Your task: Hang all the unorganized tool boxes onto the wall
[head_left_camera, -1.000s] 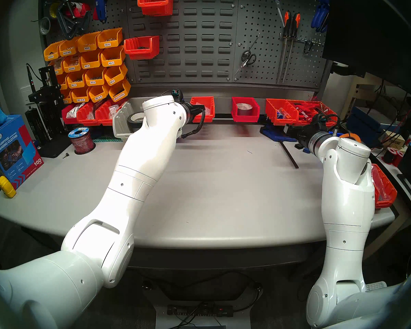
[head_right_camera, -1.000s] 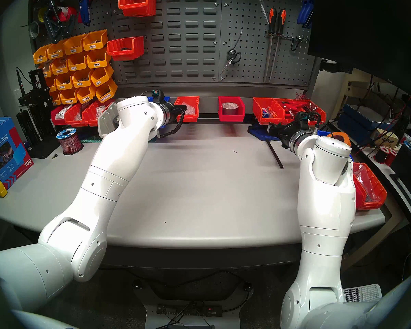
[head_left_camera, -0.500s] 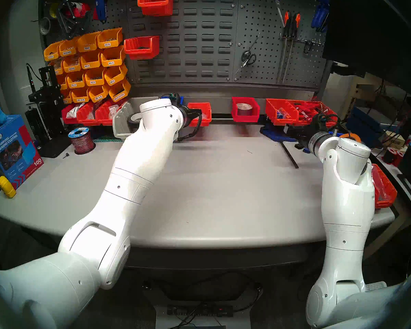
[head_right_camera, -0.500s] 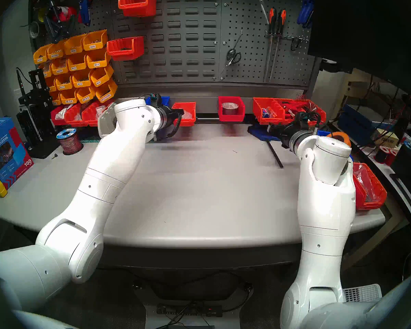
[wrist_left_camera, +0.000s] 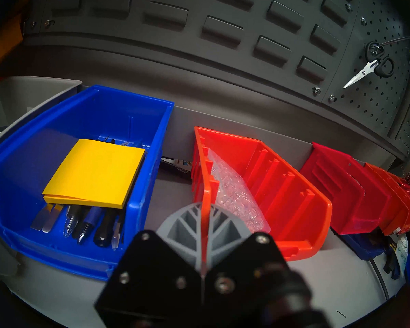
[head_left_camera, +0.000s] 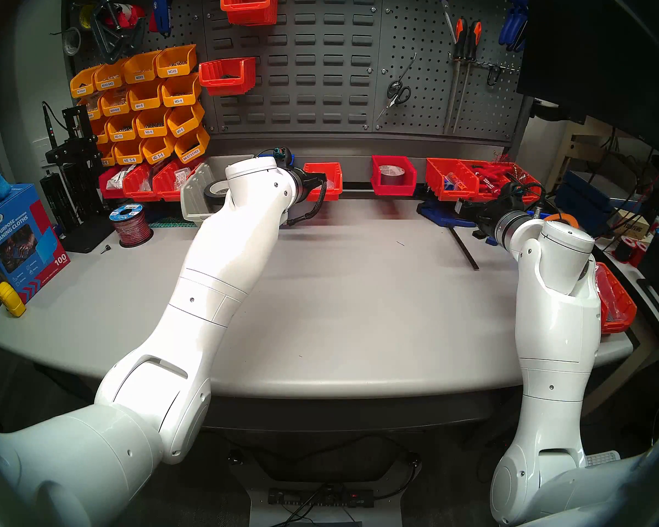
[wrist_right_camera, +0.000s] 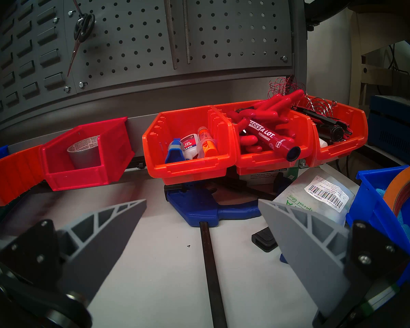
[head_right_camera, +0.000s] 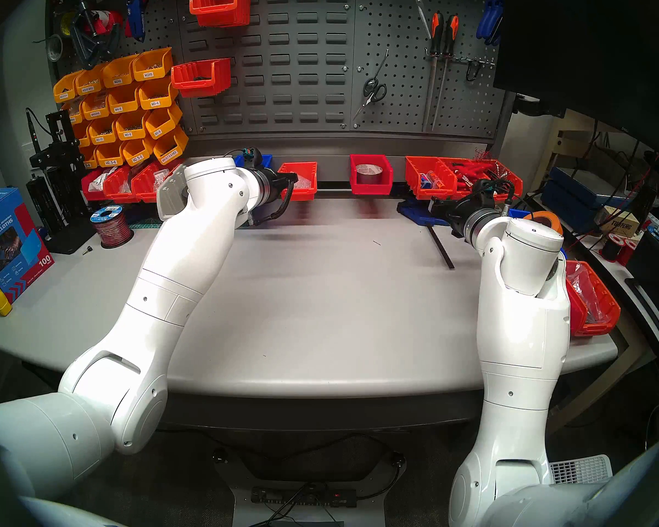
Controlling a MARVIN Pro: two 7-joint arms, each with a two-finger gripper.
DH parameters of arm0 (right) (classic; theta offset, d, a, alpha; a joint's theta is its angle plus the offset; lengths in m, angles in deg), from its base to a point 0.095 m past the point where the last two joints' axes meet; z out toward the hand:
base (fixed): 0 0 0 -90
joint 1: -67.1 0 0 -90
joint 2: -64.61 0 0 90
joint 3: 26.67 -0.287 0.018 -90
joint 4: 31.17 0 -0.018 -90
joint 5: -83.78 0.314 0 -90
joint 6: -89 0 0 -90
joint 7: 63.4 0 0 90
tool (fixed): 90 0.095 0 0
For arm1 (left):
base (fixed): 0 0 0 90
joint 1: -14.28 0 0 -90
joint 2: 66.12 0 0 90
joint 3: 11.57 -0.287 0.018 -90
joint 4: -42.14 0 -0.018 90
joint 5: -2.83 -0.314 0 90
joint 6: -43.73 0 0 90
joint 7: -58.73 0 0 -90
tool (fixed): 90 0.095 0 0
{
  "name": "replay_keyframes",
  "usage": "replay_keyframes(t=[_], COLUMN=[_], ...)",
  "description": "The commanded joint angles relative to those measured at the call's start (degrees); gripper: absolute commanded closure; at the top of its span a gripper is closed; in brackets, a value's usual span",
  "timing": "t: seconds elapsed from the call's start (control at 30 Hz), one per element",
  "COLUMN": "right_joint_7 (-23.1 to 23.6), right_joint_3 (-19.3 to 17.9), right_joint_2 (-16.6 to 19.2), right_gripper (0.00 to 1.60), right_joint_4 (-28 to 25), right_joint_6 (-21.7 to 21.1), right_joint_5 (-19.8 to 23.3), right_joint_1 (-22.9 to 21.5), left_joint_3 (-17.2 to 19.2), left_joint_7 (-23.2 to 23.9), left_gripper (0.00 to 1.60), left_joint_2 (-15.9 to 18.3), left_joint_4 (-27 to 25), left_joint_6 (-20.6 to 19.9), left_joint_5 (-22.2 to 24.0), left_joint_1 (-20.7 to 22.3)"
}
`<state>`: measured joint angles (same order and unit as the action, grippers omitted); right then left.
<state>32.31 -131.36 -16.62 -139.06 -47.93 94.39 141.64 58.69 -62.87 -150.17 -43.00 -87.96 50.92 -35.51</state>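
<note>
Bin wall pinched in left tool.

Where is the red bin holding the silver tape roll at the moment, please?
In the head view, the red bin hangs on the light grey rail, right of centre, between the left gripper's orange-red bin and three orange-red bins.

Left end effector clamped shut, arm extended; right end effector spread wide.

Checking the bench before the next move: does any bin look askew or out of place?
Yes. The pale grey bin with the black tape roll stands tipped, leaning among the red bins. Another orange-red bin sits alone at the table's right edge. The left hand is clamped on a third orange-red bin's wall.
</note>
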Motion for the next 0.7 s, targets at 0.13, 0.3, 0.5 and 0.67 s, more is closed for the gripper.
replay_keyframes(t=[0.13,0.3,0.5,0.67], right_joint_7=[0.01,0.06,0.12,0.17], right_joint_3=[0.11,0.09,0.07,0.04], right_joint_2=[-0.15,-0.18,-0.22,-0.26], right_gripper=[0.0,0.0,0.0,0.0], right_joint_4=[-0.78,-0.78,-0.78,-0.78], right_joint_6=[0.0,-0.01,-0.02,-0.02], right_joint_5=[0.05,-0.01,-0.08,-0.15], right_joint_1=[-0.85,-0.86,-0.87,-0.88], left_joint_3=[-0.47,-1.15,-1.86,-2.28], left_joint_7=[0.77,1.31,1.67,1.88], left_gripper=[1.6,1.6,1.6,1.6], left_joint_2=[-0.51,-0.41,-0.3,-0.25], left_joint_4=[-1.94,-2.19,-2.32,-2.39], left_joint_6=[-0.44,-0.79,-1.12,-1.32], left_joint_5=[-0.2,-0.49,-0.81,-1.2], left_joint_1=[2.63,3.07,3.63,4.12])
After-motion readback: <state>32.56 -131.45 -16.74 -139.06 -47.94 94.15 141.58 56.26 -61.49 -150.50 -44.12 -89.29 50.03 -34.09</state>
